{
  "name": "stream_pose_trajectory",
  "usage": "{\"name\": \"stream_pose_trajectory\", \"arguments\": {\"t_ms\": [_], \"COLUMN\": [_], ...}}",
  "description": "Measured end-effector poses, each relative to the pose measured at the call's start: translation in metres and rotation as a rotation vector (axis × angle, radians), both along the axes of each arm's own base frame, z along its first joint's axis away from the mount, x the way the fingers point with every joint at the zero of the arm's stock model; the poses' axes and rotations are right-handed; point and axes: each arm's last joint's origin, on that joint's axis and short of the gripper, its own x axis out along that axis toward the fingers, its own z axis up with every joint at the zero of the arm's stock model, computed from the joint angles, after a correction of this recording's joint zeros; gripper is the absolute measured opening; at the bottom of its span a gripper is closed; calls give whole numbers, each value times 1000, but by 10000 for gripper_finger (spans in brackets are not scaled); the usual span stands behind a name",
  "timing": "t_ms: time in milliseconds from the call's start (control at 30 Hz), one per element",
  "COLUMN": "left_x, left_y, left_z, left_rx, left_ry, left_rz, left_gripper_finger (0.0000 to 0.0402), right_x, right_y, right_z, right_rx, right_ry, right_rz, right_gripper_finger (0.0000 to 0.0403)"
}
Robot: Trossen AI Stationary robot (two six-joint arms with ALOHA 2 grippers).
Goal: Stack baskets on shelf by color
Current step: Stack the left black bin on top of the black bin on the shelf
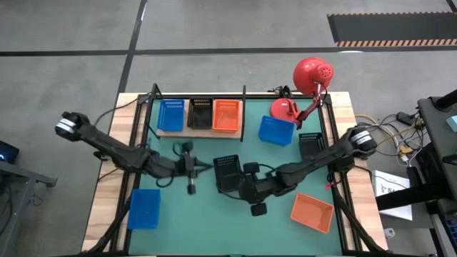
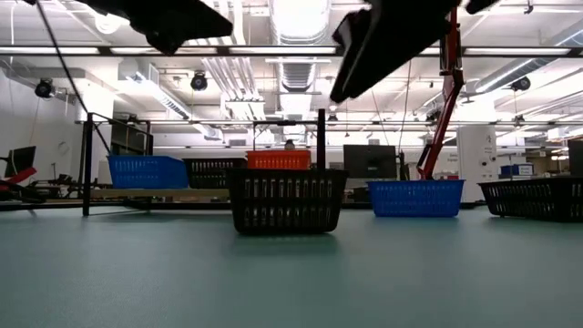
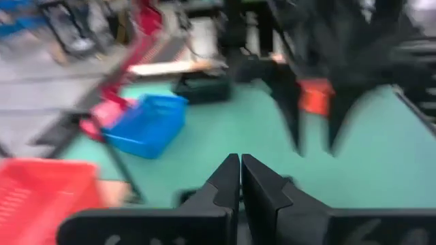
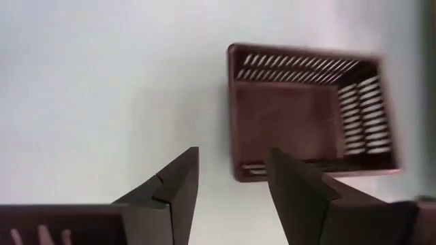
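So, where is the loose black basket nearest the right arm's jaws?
In the high view the black basket sits mid-mat, below the shelf, just left of the right gripper.

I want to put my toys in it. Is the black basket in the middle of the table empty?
Empty. The right wrist view looks down into the black basket and shows only its bare floor; the right gripper hovers open above it.

2 dark jointed arms, silver wrist bands, black pincers.

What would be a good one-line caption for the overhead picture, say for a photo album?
Two robot arms meet over a black basket mid-mat, while the shelf already holds blue, black and orange baskets side by side.
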Motion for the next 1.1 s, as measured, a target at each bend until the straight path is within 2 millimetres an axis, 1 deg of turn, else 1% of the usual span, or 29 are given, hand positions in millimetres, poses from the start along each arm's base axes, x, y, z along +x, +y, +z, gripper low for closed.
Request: {"name": "stream_pose_trajectory", "arguments": {"t_ms": [67,167,300,400,533,600,700,800,967,1033,1100], "left_x": [11,30,59,79,97,103,114,121,129,133,135], "left_y": [-15,-33,-57,-73,-86,-90,-98,-103,-95,-89,-82], "left_z": [-6,-8,-13,-15,-19,-22,-25,-28,-35,-43,-47], "left_rx": [-37,-85,-100,-106,-154,-180,-195,-190,-165,-156,-149], "left_ry": [26,46,85,142,289,364,413,460,485,507,533], "left_rz": [-24,-35,-57,-78,-43,-33,-59,-81,-7,16,38], "left_gripper_finger": [0,0,0,0,0,7,36,83,160,179,187], "right_x": [-9,-21,-37,-51,-73,-83,-94,-103,-113,-117,-120], "right_y": [0,-5,-14,-20,-26,-29,-34,-37,-41,-42,-43], "right_z": [0,0,10,16,24,27,29,33,35,33,32], "right_rx": [-52,-98,-176,-233,-273,-271,-273,-292,-315,-305,-303], "right_ry": [-66,-160,-342,-476,-606,-654,-702,-756,-778,-774,-774], "right_rz": [41,129,254,318,360,363,361,373,389,383,386], "right_gripper_finger": [162,161,153,142,127,120,110,101,84,78,72]}}
